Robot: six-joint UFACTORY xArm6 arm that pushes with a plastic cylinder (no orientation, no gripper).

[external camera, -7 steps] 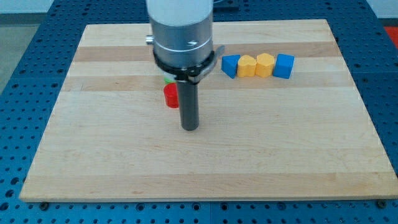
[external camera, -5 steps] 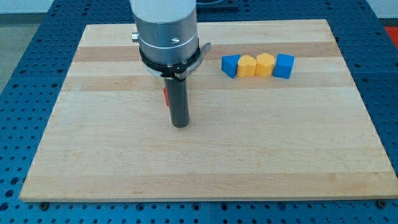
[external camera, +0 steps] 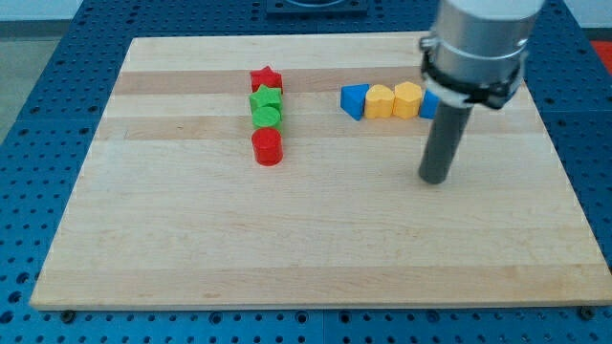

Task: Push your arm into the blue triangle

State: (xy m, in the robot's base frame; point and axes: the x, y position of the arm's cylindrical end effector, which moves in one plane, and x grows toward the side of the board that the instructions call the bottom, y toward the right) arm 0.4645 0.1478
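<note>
The blue triangle [external camera: 354, 100] lies at the left end of a row near the view's top, touching a yellow block [external camera: 381, 100], then a second yellow block [external camera: 408, 98], then a blue block [external camera: 429, 104] mostly hidden behind my arm. My tip [external camera: 435, 179] rests on the board below the row's right end, to the right of and below the blue triangle, well apart from it.
A column of blocks stands left of centre: a red star [external camera: 266, 79] at top, two green blocks [external camera: 266, 99] [external camera: 267, 117] below it, and a red cylinder [external camera: 268, 147] at the bottom. The wooden board [external camera: 143, 239] sits on a blue perforated table.
My arm has moved far to the view's right, from beside the red cylinder to below the blue-and-yellow row. The red and green column is now uncovered. No block has moved.
</note>
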